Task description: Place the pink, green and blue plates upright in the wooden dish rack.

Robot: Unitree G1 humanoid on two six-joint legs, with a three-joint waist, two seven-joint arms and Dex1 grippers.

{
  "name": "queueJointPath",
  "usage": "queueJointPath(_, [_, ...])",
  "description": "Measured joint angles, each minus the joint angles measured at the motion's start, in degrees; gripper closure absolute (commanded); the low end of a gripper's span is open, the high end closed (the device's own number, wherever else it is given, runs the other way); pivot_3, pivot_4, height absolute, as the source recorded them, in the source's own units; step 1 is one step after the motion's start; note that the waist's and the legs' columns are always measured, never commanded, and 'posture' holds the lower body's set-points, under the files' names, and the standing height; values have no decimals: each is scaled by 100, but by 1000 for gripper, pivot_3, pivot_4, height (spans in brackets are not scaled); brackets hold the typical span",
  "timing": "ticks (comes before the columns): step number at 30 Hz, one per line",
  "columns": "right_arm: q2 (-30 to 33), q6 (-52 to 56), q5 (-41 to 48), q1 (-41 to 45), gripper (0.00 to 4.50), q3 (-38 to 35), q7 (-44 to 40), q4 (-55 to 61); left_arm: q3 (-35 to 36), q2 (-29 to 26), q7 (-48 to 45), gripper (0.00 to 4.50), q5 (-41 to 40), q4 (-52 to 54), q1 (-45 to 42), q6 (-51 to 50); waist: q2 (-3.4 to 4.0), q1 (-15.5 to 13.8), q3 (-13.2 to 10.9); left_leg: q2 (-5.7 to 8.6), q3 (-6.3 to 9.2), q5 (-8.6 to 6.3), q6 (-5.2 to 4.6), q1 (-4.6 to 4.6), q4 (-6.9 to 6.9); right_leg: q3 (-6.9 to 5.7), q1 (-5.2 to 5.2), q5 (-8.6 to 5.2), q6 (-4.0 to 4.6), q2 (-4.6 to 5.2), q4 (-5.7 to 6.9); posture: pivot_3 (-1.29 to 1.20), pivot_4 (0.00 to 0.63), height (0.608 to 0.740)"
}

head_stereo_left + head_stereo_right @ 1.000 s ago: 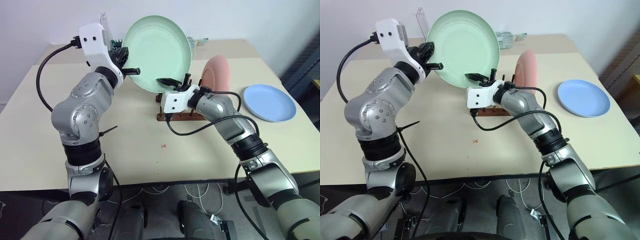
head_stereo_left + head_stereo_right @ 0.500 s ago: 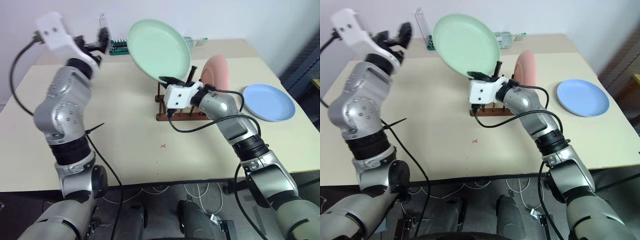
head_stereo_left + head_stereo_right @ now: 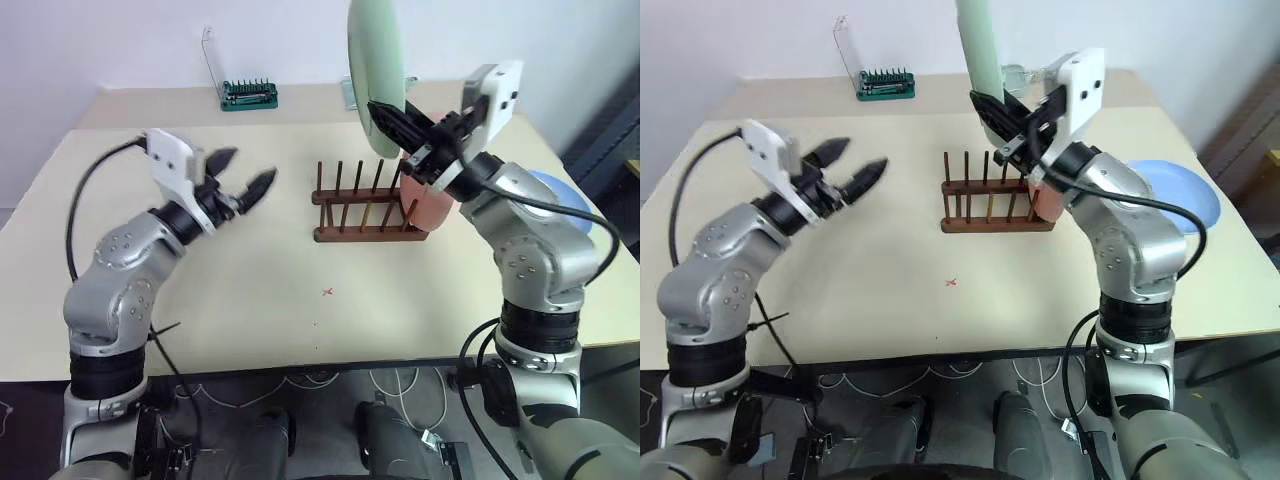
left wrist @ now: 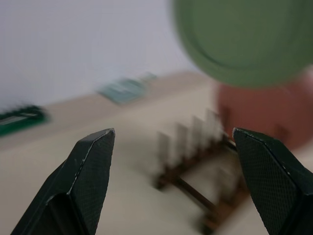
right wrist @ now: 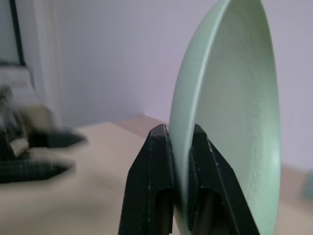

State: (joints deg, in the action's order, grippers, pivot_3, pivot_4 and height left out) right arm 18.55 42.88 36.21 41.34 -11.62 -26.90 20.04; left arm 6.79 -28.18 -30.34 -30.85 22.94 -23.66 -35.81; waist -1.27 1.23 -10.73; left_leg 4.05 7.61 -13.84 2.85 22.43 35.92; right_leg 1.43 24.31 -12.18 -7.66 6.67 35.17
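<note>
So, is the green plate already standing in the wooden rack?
No, the right gripper holds the green plate in the air above the wooden rack.

A lab-like test room is showing: a bare beige table (image 3: 250,300) against a plain white wall (image 3: 120,40), cables (image 3: 330,378) trailing underneath.

A beige table (image 3: 250,290) carried the wooden dish rack (image 3: 365,205), a blue plate (image 3: 570,205) and a green tool holder (image 3: 249,94).
</note>
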Motion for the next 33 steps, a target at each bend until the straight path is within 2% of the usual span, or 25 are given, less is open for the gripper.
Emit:
queueJointPath(4, [-314,742,786,-87,4500,-366,737,58,-536,-3,-549,558,-166,53,302,-44,10,-15,-6,-1,1,0,-1,3,3,-1,2,0,1,-1,3,0,150,740])
queueJointPath(10, [-408,1226,1415,-54,4500,-674,1514,-80,-705,-105,-858,558,-231,257,316,-27,11,-23,-7,0,-2,-3,-6,4,5,0,1,0,1,0,2,0,150,740])
queueJointPath(26, [-403,1248,1352,262,4500,-663,2286,-1133,-764,-90,-746,558,-347,426,375,-99,14,-16,-9,0,-4,-3,-7,4,5,-1,1,0,1,0,2,0,150,740])
queueJointPath(30, [-402,1259,1355,263,3102,-662,2322,-1156,-764,-90,-716,476,-347,426,379,-98,15,-16,-9,0,-3,-3,-8,4,5,-1,1,0,0,0,2,0,150,740])
queueJointPath(31, [-401,1259,1354,263,2489,-657,2323,-1156,-764,-90,-715,476,-347,426,383,-98,15,-17,-9,0,-3,-3,-8,4,5,-1,1,0,0,0,2,0,150,740])
queueJointPath(33, [-400,1258,1351,263,1555,-648,2323,-1156,-764,-90,-715,476,-347,426,384,-95,15,-15,-9,0,-3,-3,-8,4,5,-1,1,0,0,-1,2,0,150,740])
